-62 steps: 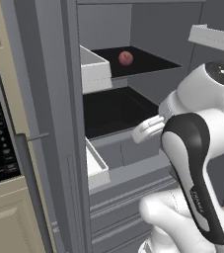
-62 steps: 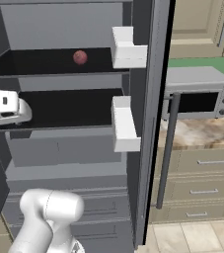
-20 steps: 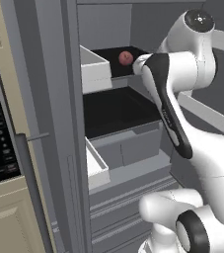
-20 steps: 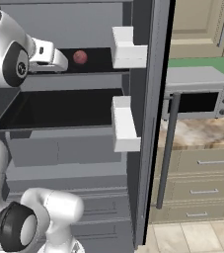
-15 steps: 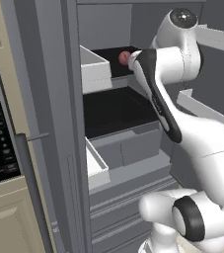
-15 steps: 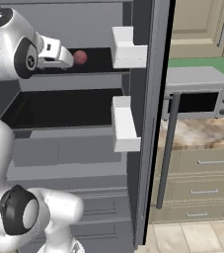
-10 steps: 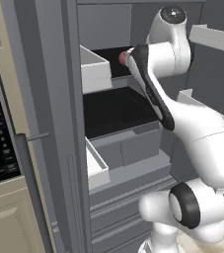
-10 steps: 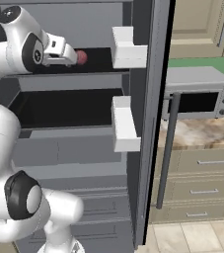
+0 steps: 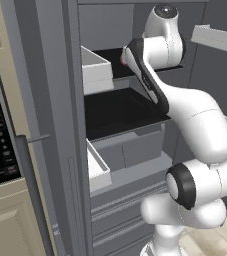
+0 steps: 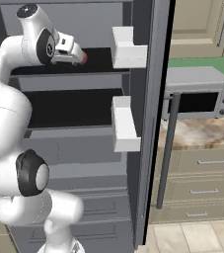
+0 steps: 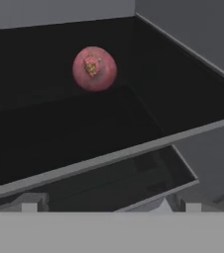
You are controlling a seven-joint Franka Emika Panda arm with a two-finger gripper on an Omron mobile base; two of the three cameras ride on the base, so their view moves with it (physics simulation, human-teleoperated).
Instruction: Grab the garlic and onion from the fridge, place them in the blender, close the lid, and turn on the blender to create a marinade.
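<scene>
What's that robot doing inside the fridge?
The white robot arm is reaching into the open fridge toward a round red onion that sits alone on a dark upper shelf. Its gripper is open and nearing the onion, but it isn't holding it yet. So it's just about to grab the onion.

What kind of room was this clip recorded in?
A rendered home kitchen, most likely. The arm reaches into an open fridge with dark shelves and white door bins, a toaster oven sits on a stone counter, and beige cabinets line the wall.
</scene>
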